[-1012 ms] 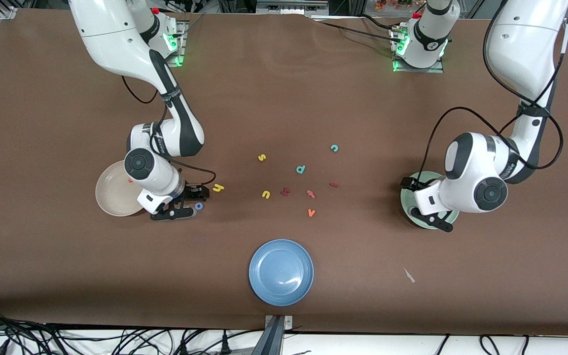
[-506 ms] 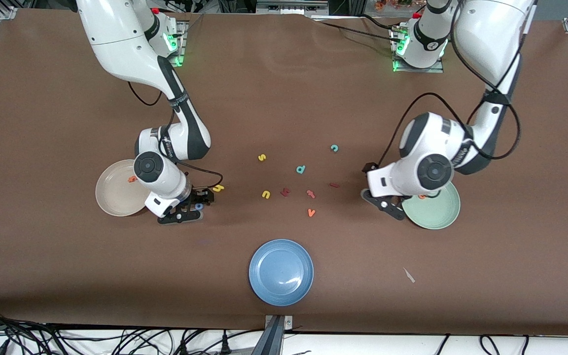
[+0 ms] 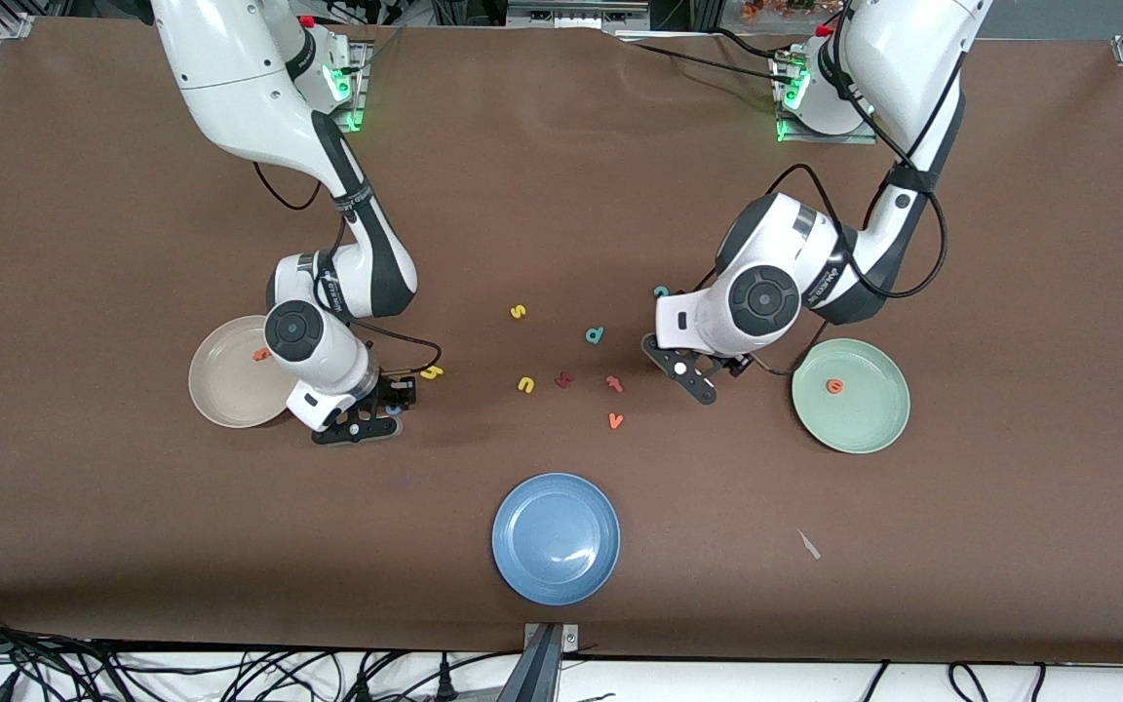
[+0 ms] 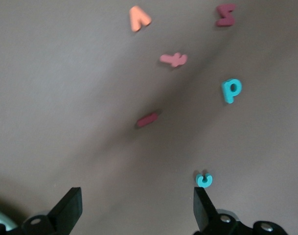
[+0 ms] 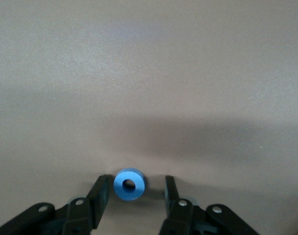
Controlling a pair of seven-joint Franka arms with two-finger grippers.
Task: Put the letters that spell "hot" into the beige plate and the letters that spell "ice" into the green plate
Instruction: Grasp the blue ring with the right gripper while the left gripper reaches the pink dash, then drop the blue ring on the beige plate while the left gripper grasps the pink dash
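My right gripper (image 3: 383,409) is down at the table beside the beige plate (image 3: 220,390), open, its jaws narrowed around the blue "o" (image 5: 129,184). One finger (image 5: 102,188) touches the ring; a gap remains at the other. An orange "t" (image 3: 260,355) lies in that plate, and the yellow "h" (image 3: 432,371) lies close by. My left gripper (image 3: 708,375) hangs wide open over the table between the scattered letters and the green plate (image 3: 864,429), which holds the orange "e" (image 3: 833,386). The dark red "i" (image 4: 147,119) and teal "c" (image 4: 204,180) lie ahead of it.
Mid-table lie a yellow "s" (image 3: 518,312), yellow "u" (image 3: 525,384), teal "d" (image 3: 596,335), a dark red letter (image 3: 564,378), a pinkish "t" (image 3: 613,382) and an orange "v" (image 3: 615,420). A blue plate (image 3: 556,537) sits nearest the front camera.
My left arm swung from over the green plate toward the middle letters, uncovering the orange "e". My right gripper's jaws narrowed around the blue "o".
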